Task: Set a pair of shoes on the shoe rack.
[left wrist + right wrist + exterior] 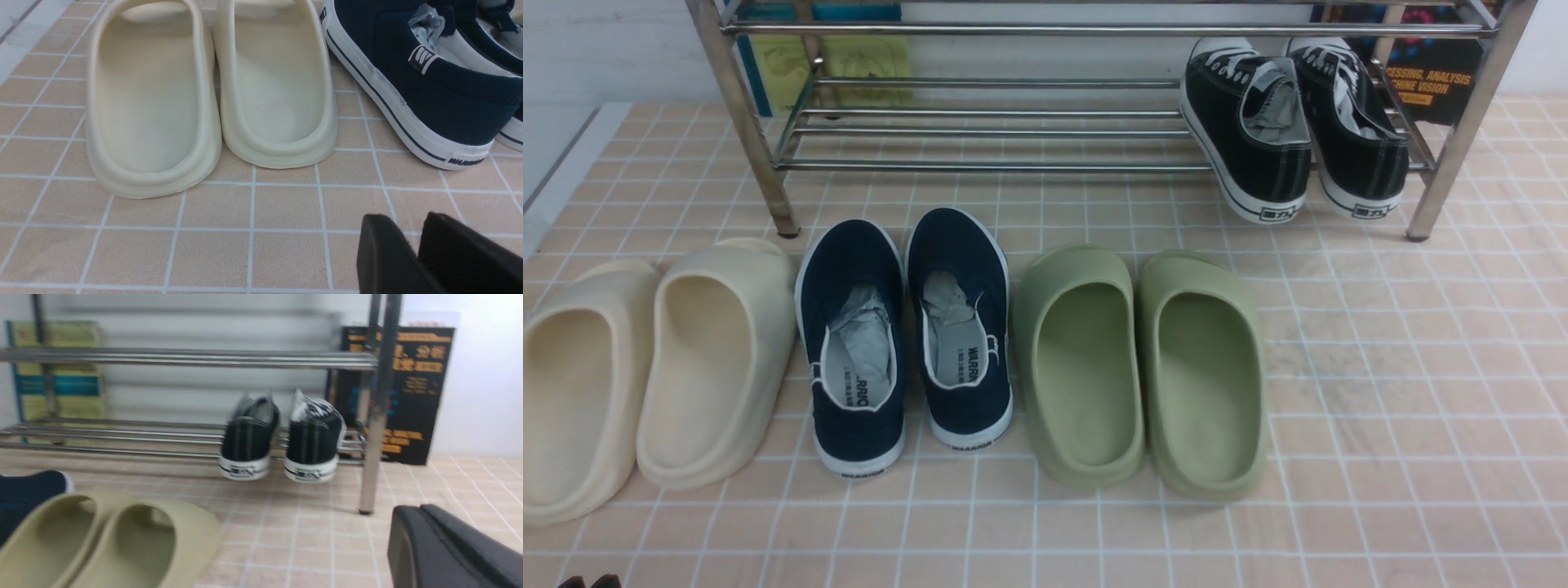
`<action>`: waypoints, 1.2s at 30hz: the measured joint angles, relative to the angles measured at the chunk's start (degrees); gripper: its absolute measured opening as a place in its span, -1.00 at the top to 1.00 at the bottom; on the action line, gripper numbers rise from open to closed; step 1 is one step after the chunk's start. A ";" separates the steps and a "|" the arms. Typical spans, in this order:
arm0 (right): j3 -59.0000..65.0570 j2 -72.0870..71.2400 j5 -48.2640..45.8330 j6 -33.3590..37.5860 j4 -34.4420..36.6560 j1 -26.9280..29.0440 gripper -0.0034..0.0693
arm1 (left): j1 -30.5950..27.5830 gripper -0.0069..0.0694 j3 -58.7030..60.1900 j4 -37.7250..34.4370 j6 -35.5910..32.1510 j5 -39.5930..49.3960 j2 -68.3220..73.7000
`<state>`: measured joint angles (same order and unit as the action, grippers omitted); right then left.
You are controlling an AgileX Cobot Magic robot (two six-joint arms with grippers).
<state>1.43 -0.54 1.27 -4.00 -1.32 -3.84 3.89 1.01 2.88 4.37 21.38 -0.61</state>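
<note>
Left fingers [412, 253] slightly spread, empty | right fingers [449, 547] pressed together | black sneakers [1290, 122] on steel rack [980, 165]

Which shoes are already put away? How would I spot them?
Find the shiny steel shoe rack at the back. On its lower bars at the right end sit two black canvas lace-up sneakers, heels outward. Only they have white laces; every other pair is on the floor.

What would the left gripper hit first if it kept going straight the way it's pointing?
Probably the right cream slipper: the left gripper points over bare tiled floor toward that shoe's heel. The navy slip-ons lie off to one side. Depth is hard to judge, so this is a best guess.
</note>
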 joint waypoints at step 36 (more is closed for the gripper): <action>-0.49 0.00 -23.12 0.00 2.79 4.93 0.83 | 0.00 0.27 0.00 0.00 0.00 0.00 0.00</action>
<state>0.95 -0.54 -21.85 -4.00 1.47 1.09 3.89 1.01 2.88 4.37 21.38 -0.61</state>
